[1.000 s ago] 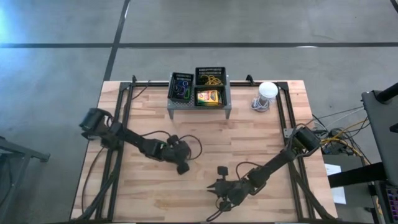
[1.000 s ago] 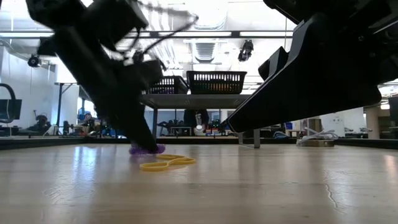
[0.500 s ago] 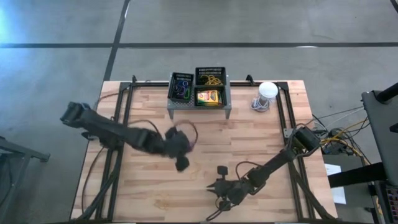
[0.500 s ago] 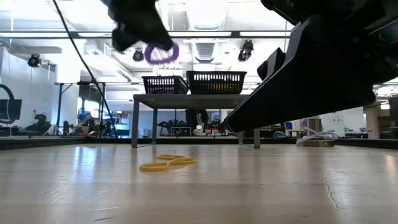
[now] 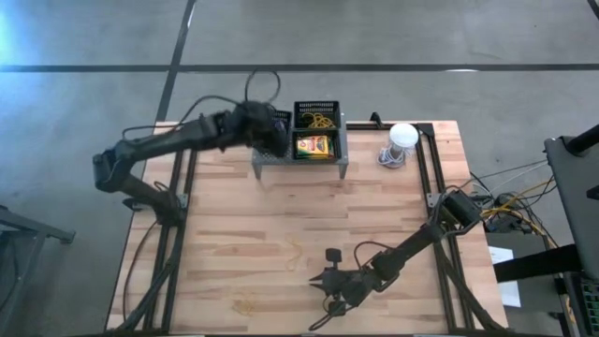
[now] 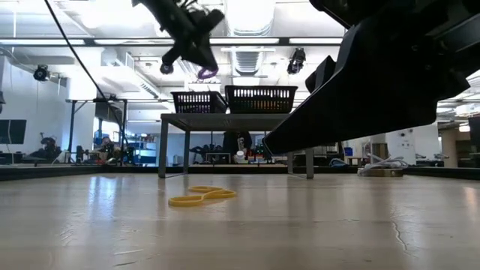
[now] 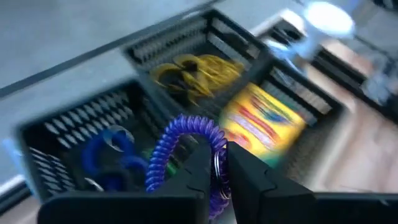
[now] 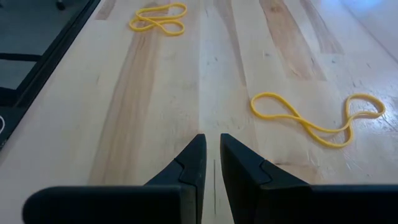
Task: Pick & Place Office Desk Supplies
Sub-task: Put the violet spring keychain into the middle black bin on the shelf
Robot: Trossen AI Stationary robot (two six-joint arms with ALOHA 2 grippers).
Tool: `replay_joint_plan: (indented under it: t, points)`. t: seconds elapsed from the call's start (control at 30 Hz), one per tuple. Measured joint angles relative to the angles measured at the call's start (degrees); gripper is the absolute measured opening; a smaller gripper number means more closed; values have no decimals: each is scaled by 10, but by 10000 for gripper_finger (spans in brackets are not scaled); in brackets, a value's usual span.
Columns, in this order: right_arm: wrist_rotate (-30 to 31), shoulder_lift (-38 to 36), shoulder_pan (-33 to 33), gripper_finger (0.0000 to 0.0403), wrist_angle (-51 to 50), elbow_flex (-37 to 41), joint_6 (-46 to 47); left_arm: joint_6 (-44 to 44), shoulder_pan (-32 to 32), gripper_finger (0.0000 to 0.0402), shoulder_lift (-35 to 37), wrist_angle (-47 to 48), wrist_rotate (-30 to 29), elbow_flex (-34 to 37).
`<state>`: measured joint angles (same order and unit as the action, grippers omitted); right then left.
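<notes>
We saw the left gripper (image 7: 216,169) pinching a purple coil band (image 7: 186,146) above the left black basket (image 7: 74,124) on the rack (image 5: 342,150). The right gripper (image 8: 211,163) waited low over the near table (image 8: 149,124), its fingers nearly pressed together on nothing, with two yellow rubber bands (image 8: 316,115) lying ahead.

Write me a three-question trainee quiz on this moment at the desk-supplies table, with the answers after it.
1. True or false: the left gripper is shut on the purple coil band.
2. That gripper is above which part of the rack? A) the left basket B) the basket with the crayon box C) the white-domed object
3. Fill in: in the right wrist view, ___ yellow rubber bands lie on the table ahead of the right gripper, one near and one farther.

Key: 1 true; 2 A; 3 two.
</notes>
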<state>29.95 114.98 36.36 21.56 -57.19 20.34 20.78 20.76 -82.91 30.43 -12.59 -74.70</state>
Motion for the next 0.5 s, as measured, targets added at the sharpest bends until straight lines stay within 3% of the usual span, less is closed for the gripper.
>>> replay_joint_plan:
  t: [0.2,0.5]
  points:
    - [0,0,0,43,-1,1,0,-17,74,41,-18,-11,50,0]
    - [-1,0,0,43,1,1,0,-21,78,48,-56,-41,58,0]
